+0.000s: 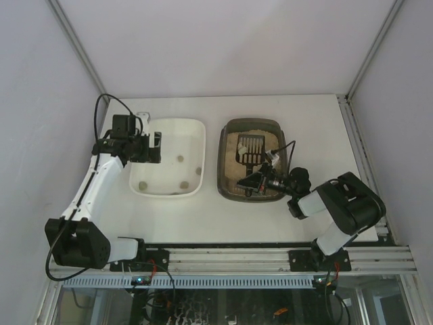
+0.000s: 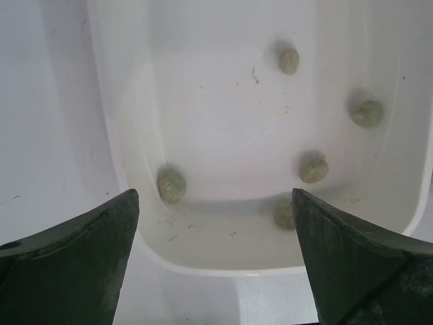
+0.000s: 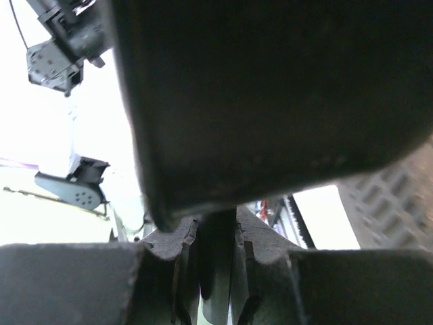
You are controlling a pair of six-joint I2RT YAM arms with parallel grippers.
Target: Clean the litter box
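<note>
Your left hand (image 1: pixel 154 147) hangs wide open, holding nothing, over the white tray (image 1: pixel 197 127) that sits just left of the litter box (image 1: pixel 226 177). Over the box's sand lies the slotted scoop (image 1: pixel 249 150), its handle clamped in your right hand (image 1: pixel 259 181) by the box's near rim. A careless lift could snag that rim or spill litter on the counter (image 1: pixel 311 128) strip left of the box. There is more room right of the box.

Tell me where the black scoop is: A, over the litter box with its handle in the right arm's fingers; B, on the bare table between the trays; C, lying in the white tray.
A: the scoop sits over the litter box sand, handle pinched by the right fingers.
</note>
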